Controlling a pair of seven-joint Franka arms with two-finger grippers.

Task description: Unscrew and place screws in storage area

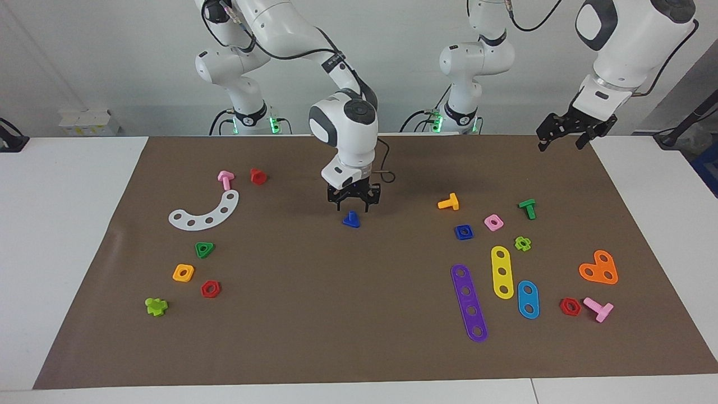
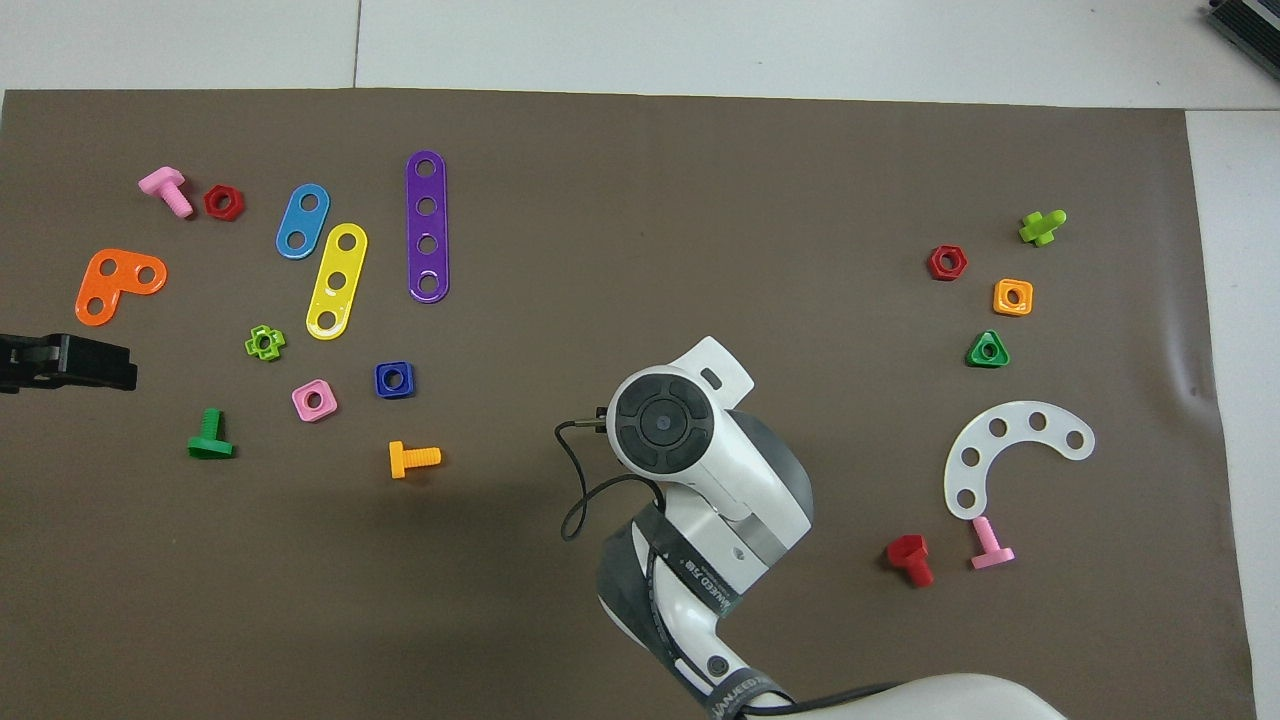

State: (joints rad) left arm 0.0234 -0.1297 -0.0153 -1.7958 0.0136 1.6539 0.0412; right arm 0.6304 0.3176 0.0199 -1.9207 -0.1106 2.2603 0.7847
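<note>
Two grippers in frame. Right gripper (image 1: 352, 203) low over mid-mat, fingers spread apart, holding nothing; the blue screw (image 1: 351, 219) stands head-down, shaft up, on the brown mat (image 1: 336, 314) just under its fingertips, contact unclear. In the overhead view the right arm's wrist hides the screw. Left gripper (image 1: 565, 136) raised over the mat edge at the left arm's end, waiting; its fingers are parted.

Toward the right arm's end, nearest the robots: pink bolt (image 1: 225, 179), red bolt (image 1: 258, 176), then white curved strip (image 1: 205, 212). Farther out is the storage area (image 1: 168, 264), bare mat among the green triangle nut (image 1: 205, 249), orange square nut (image 1: 183, 272), red hex nut (image 1: 211, 289) and lime cross (image 1: 156, 306). No screw there.

Toward the left arm's end: orange bolt (image 1: 449, 202), green bolt (image 1: 527, 208), pink square nut (image 1: 493, 222), blue square nut (image 1: 463, 232), empty, lime cross nut (image 1: 523, 243). Farther: yellow strip (image 1: 502, 271), purple strip (image 1: 469, 302), blue oval plate (image 1: 528, 299), orange heart (image 1: 599, 268).
</note>
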